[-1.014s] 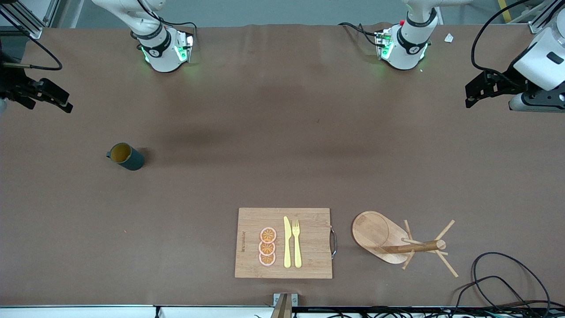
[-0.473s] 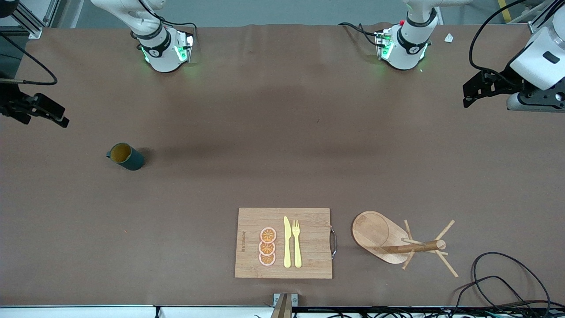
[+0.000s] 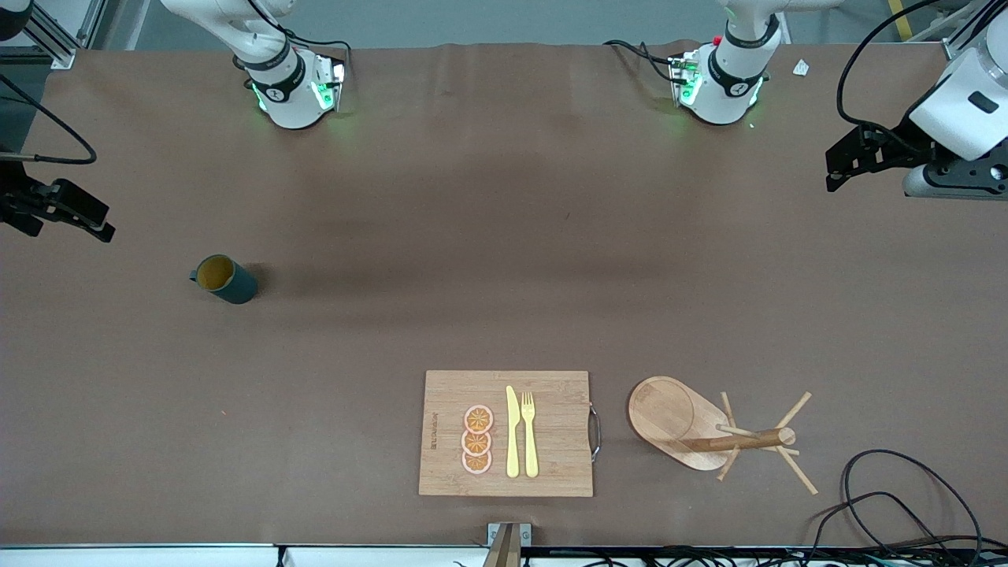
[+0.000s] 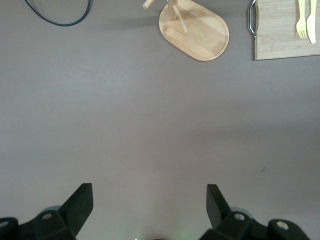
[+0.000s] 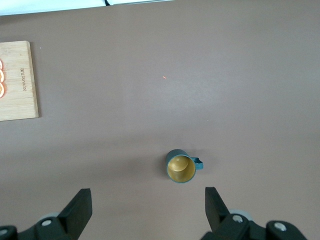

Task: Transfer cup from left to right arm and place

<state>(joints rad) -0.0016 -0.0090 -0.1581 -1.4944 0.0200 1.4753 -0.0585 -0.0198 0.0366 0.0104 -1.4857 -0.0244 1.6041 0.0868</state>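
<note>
Cup (image 3: 224, 279) stood upright on the brown table (image 3: 488, 260) in the middle left of the front view, its handle turned toward the frame's left edge and nothing touching it. The right gripper (image 3: 71, 211) hung at the left edge, above the cup in the frame, over the table's margin; the left gripper (image 3: 854, 157) hung at the upper right edge — both held nothing. Low in the frame lay a wooden board (image 3: 506, 433) with a yellow knife (image 3: 512, 431), a fork (image 3: 529, 433) and three orange slices (image 3: 477, 439), and beside it a wooden mug tree (image 3: 709, 429) on its oval base.

In the left wrist view, the left gripper (image 4: 150, 207) was spread wide over bare table, the mug tree (image 4: 195, 27) at the top.

In the right wrist view, the right gripper (image 5: 148, 211) was likewise wide open — the cup (image 5: 181, 167) sat just above the gap between its fingers, ochre inside showing, the board's corner (image 5: 19, 82) at upper left.
</note>
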